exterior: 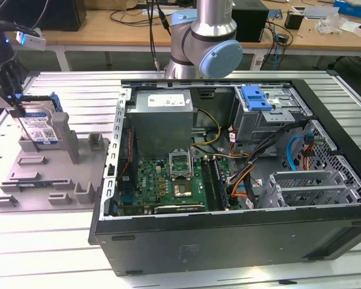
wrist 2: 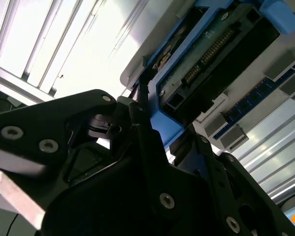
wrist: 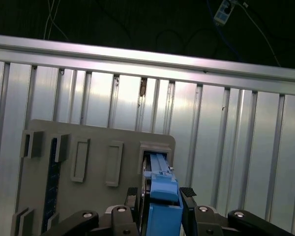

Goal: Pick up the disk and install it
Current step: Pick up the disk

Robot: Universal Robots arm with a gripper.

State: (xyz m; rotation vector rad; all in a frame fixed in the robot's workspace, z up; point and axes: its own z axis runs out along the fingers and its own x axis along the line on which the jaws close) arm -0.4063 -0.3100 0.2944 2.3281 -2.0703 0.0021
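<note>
Arm point(exterior: 207, 45) reaching to the exterior view's left, wrist bent down, tool point(exterior: 15, 105) pointing straight down

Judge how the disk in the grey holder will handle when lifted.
Probably rigid and dense: the disk shows a metal body in a blue frame. Standing on edge in the grey holder, it could tip once freed.

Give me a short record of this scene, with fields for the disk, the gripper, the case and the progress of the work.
disk: upright in the grey holder, on the exterior view's left, outside the case
gripper: at the disk, astride its edge
case: open, lying on its side, on the exterior view's right
cage: blue bracket on top
progress: disk not yet installed
</note>
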